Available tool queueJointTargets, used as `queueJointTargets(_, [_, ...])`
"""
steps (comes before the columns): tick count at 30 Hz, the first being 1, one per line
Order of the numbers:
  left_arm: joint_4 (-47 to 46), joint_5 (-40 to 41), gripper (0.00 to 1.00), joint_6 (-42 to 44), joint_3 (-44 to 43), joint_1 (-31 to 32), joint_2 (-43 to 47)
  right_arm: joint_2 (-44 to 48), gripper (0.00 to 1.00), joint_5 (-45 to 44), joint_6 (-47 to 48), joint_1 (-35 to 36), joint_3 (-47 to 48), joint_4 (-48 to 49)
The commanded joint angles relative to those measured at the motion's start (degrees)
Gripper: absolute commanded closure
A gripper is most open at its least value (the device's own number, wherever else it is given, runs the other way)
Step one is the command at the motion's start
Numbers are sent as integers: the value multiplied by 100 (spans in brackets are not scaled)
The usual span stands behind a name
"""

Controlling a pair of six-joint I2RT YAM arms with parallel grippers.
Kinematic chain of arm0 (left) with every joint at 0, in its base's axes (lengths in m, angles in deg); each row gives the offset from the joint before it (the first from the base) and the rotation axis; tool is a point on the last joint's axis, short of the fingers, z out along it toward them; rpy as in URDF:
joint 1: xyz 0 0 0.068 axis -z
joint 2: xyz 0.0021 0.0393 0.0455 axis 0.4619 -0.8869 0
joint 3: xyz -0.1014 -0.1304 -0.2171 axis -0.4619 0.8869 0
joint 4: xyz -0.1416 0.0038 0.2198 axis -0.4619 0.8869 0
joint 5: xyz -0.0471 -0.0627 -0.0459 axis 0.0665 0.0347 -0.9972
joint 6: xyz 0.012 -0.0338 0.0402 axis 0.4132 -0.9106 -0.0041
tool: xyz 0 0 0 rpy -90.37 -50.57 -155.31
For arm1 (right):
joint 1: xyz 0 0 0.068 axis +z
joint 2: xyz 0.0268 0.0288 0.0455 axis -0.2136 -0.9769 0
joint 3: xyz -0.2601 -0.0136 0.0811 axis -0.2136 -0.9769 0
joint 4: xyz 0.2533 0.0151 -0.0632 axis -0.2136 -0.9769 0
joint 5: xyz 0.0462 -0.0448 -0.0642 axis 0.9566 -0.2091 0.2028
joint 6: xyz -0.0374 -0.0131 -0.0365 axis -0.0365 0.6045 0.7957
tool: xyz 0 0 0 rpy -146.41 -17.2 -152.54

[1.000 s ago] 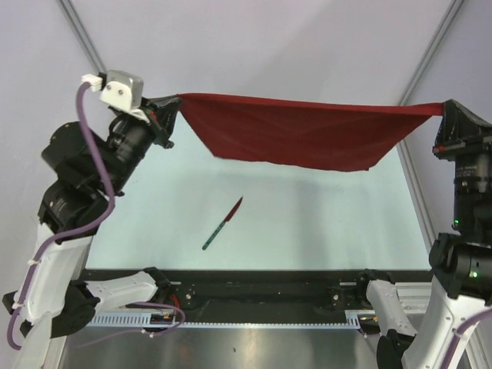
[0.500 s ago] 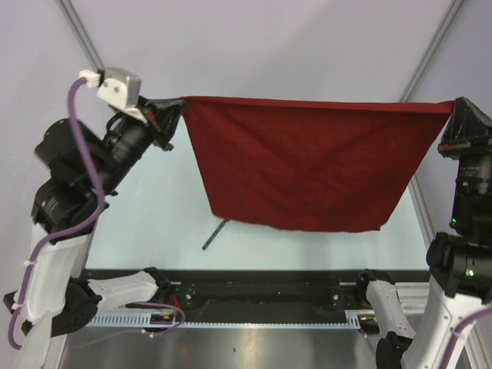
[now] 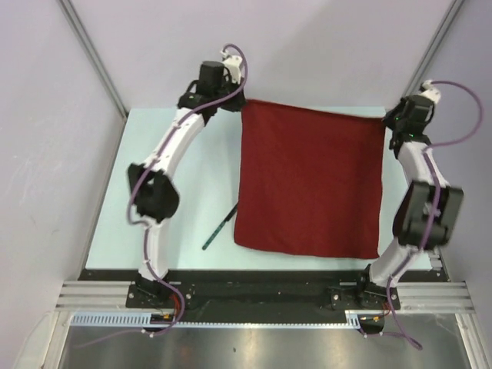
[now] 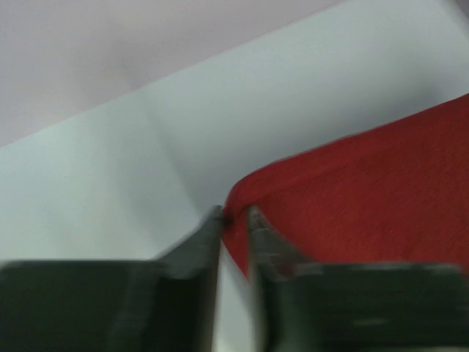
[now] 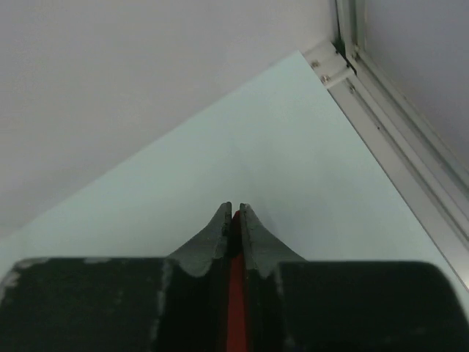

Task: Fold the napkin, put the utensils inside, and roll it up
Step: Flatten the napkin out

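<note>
The dark red napkin [image 3: 311,181] is stretched out over the pale table [image 3: 207,181], a bit right of centre, its far edge still held up in the air. My left gripper [image 3: 240,102] is at its far left corner; in the left wrist view the gripper [image 4: 234,214] pinches that napkin corner [image 4: 366,198], with a narrow gap between the blurred jaws. My right gripper [image 3: 388,119] is at the far right corner; in the right wrist view it [image 5: 236,207] is shut on a strip of red napkin [image 5: 236,293]. The knife [image 3: 217,234] lies by the napkin's near left edge, teal handle showing, blade tip hidden under the cloth.
Both arms reach far across the table. A metal frame rail [image 5: 396,125] runs along the table's right edge, with its corner near my right gripper. A black rail [image 3: 254,288] lines the near edge. Grey walls close in the back and sides.
The napkin was held up hanging in the air between both grippers. Both arms have swung forward and down, and it is now stretched out over the table, its far edge still held up, covering the knife's blade.
</note>
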Motion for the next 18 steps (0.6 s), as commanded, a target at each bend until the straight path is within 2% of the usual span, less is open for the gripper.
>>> queueJointTargets(1, [145,261,50,81,-2102,-565,-1601,-1869,68,-11,126,-338,1721,462])
queueJointTargets(2, [84,331,13,-119,-2203,-583,-1769,-2197,40,236,126,-329,1997,86])
queueJointTargets(3, [-204,358,4,-165,-2170,-592,-1814,-2400,35,377,144,-303,2252,-57])
queueJointTargets(4, [-381,323,0,-183,-1847,-600,-1701,-2533,33,544,196,-294,2394,-163])
queueJointTargets(5, [-531,340,0,-192,-1644,-600,-1587,-2604,26,581,249,-268,2465,-277])
queueJointTargets(6, [-732,375,0,-183,-1450,-600,-1455,-2535,24,581,301,-207,2387,-269])
queueJointTargets(7, [-786,471,0,-183,-1074,-600,-1298,-2404,8,555,415,-189,2256,-217])
queueJointTargets(8, [-796,585,0,-226,-914,-600,-1017,-2124,1,520,460,-162,1924,-60])
queueJointTargets(11, [-682,727,0,-340,-246,-600,-324,-1422,0,580,609,-75,1561,-145])
queueJointTargets(15, [-568,499,0,-745,896,-609,759,-462,0,1125,759,215,668,-488])
queueJointTargets(18, [-331,350,0,-1087,1635,-679,1653,388,2,1206,978,1004,-185,-813])
